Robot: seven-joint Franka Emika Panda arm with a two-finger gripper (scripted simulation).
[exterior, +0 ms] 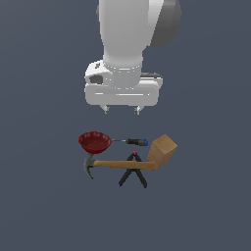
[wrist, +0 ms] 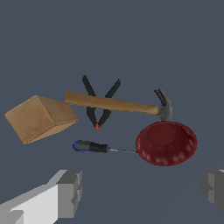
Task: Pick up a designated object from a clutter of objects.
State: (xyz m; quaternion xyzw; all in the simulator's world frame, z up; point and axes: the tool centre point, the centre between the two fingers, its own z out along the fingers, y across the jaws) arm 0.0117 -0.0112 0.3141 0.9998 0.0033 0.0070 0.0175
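Block (exterior: pixel 162 150): a plain tan wooden box at the exterior view's right end of the clutter, resting on the ground; the hammer's (exterior: pixel 117 164) handle end touches it or lies against it.
Handling: it looks rigid and solid, bulkier than its neighbours, likely light enough for one grasp; smooth flat faces may slip unless squeezed squarely.
Where to grip: across two opposite long faces near the middle, at the end away from the hammer handle.
Neighbours: bowl (exterior: pixel 94 141), screwdriver (exterior: pixel 133 142) and clamp (exterior: pixel 133 171) lie beside it, apart from the block.
Arm: the wrist points straight down, hanging above the clutter, nearer over the bowl and screwdriver than over the block.
Gripper (exterior: pixel 121 110): spread wide and empty, with both fingers (wrist: pixel 69 192) clear of everything.
Next: a shift toward the block appears needed before descending.
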